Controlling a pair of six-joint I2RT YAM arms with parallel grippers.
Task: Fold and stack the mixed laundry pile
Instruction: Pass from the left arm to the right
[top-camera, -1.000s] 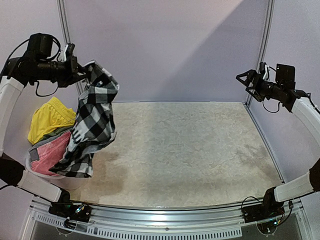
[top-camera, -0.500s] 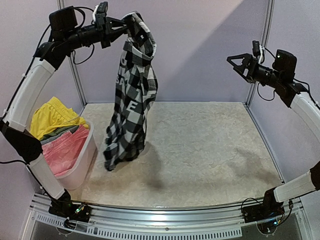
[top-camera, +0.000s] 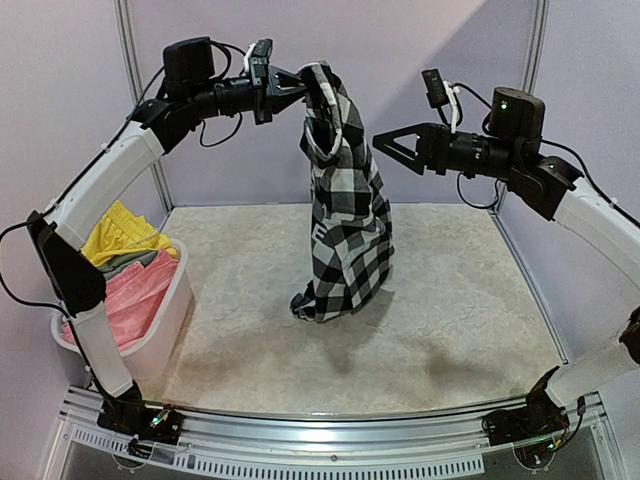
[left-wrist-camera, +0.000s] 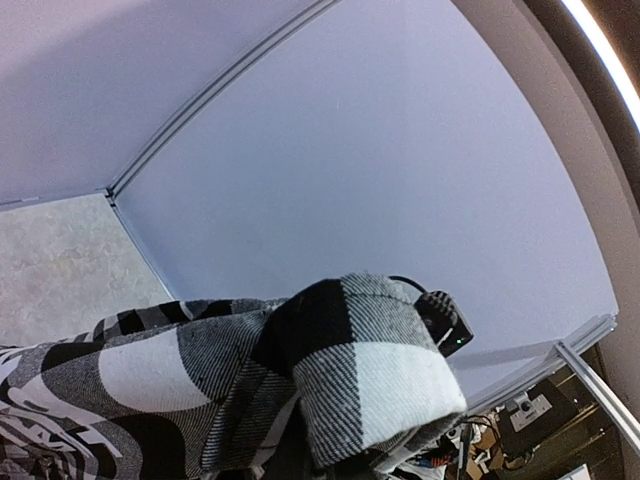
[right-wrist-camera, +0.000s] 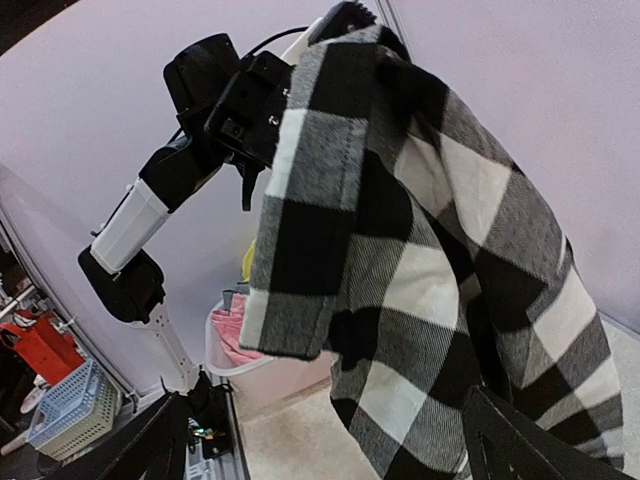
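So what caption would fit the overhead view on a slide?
Left gripper holds a checked shirt aloft; open right gripper reaches toward it.

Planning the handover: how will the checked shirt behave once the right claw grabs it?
Likely floppy: the checked shirt hangs limp from the left claw, its lower end bunched. Probably light: one pinch carries it.

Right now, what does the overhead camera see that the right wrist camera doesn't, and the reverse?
Only overhead: the right arm itself, and the bottom end of the shirt down by the table. Only right wrist: a blue basket on the floor outside. Both: the shirt hanging from the left gripper, and the white basket holding pink cloth.
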